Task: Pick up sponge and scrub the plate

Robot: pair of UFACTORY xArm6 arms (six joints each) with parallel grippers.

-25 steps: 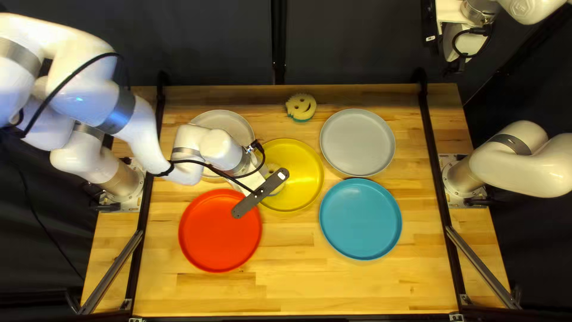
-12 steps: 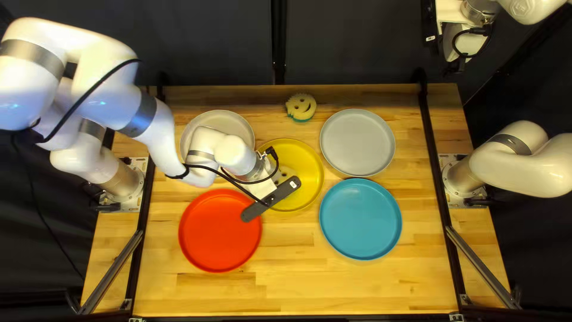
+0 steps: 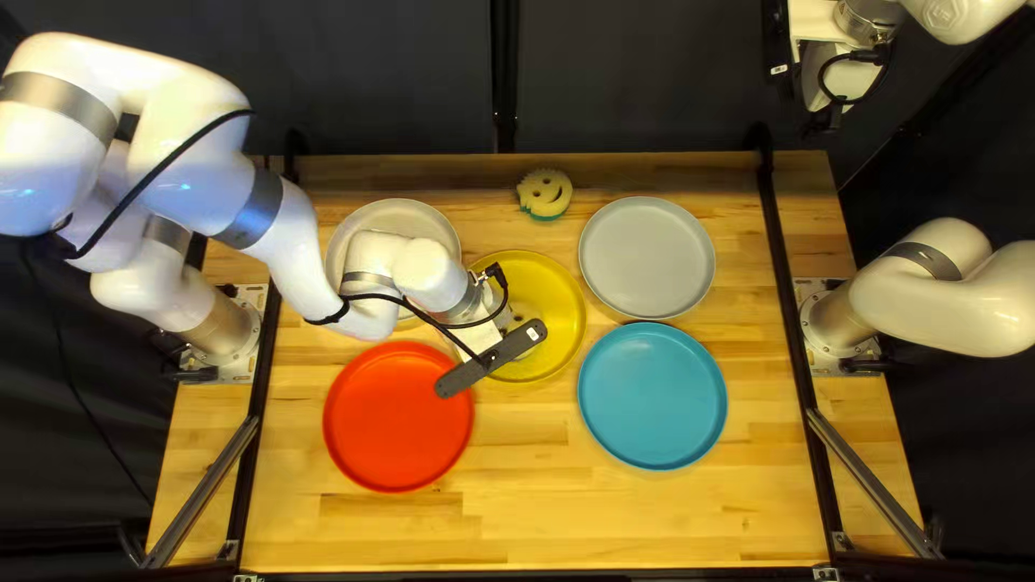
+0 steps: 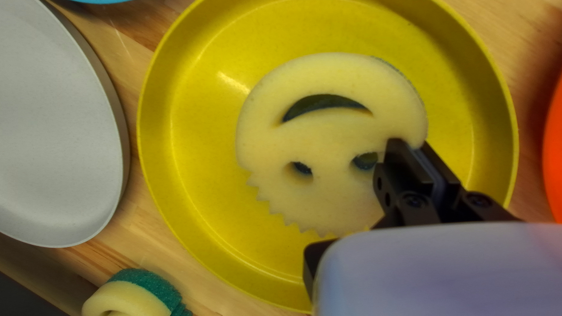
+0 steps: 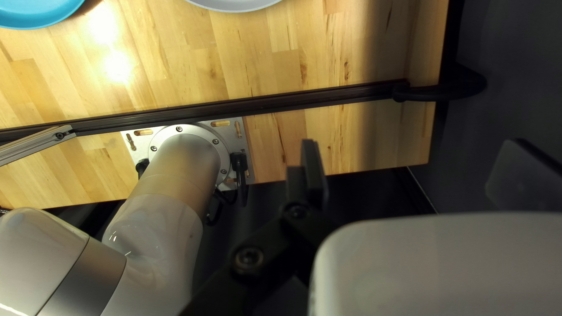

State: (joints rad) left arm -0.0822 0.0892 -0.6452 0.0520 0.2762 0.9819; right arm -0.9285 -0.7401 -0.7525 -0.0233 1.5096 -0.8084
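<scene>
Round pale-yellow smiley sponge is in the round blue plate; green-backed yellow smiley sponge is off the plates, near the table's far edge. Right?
Wrong plate: the pale-yellow sponge is in the round yellow plate, per the left wrist view. Green-backed sponge placement holds.

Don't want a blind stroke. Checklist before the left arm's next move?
1. Smiley sponge inside yellow plate: ok.
2. Its green side down: ok, yellow faces up.
3. Left gripper over that plate: ok.
4. Sponge firmly gripped: cannot tell; fingers sit together at its edge, no pinched sponge visible.
5. Left gripper open for regrasp: not ok, shut.
6. Right gripper away from plates: ok.
</scene>
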